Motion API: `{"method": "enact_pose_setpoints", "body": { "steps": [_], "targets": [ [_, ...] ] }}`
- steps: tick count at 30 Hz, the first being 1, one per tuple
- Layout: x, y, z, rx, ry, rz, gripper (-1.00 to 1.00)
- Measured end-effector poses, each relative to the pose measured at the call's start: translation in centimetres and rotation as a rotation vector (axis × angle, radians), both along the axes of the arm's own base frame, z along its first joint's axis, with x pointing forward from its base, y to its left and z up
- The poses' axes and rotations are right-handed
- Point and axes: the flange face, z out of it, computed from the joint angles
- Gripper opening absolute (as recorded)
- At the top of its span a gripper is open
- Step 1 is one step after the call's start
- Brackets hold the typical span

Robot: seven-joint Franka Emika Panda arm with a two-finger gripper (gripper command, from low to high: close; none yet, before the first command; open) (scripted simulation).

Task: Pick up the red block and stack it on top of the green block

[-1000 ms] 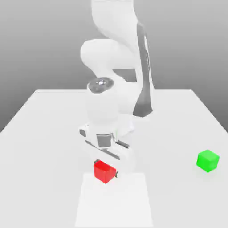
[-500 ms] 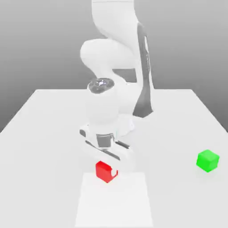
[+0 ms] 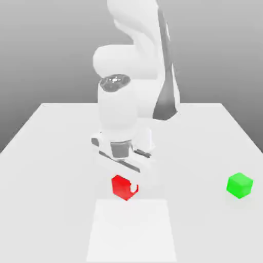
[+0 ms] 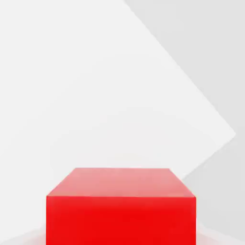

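Item: hand (image 3: 125, 188) pinching the red block (image 3: 122, 186), carrying it just above the surface (image 3: 51, 154); green block (image 3: 240, 185) sitting well apart toward the exterior view's right; advisable: lifting clear, travelling level, keeping grip firm.

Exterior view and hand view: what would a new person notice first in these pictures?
First, the red block, bright against the white table, with the gripper shut on it under the big white arm near the middle of the exterior view. It looks lifted just above the paler square patch on the table. Next, the green block sits alone far at the exterior view's right.
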Motion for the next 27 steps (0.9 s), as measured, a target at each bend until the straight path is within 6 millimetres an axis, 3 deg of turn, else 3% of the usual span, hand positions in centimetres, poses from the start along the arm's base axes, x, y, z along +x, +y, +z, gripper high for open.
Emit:
{"method": "enact_pose_setpoints", "body": {
  "steps": [4,6,10,14,17,20,21,23,26,27],
  "targets": [
    [-0.4,-0.2,1.1,-0.034,-0.012,-0.001,-1.00],
    [0.1,1.4,1.7,-0.049,-0.018,0.057,-1.00],
    [1.8,9.0,2.6,-0.062,-0.028,0.294,-1.00],
    [1.3,18.1,3.5,-0.063,-0.036,0.551,-1.00],
    [-1.1,25.5,4.2,-0.056,-0.041,0.754,-1.00],
    [-5.8,33.0,4.9,-0.043,-0.043,0.980,-1.00],
    [-6.9,34.5,4.7,-0.039,-0.042,1.026,-1.00],
    [-7.7,35.7,3.3,-0.037,-0.043,1.060,-1.00],
    [-7.1,35.4,0.1,-0.037,-0.043,1.043,-1.00],
    [-7.2,35.3,-0.8,-0.036,-0.043,1.043,1.00]
  ]
}}
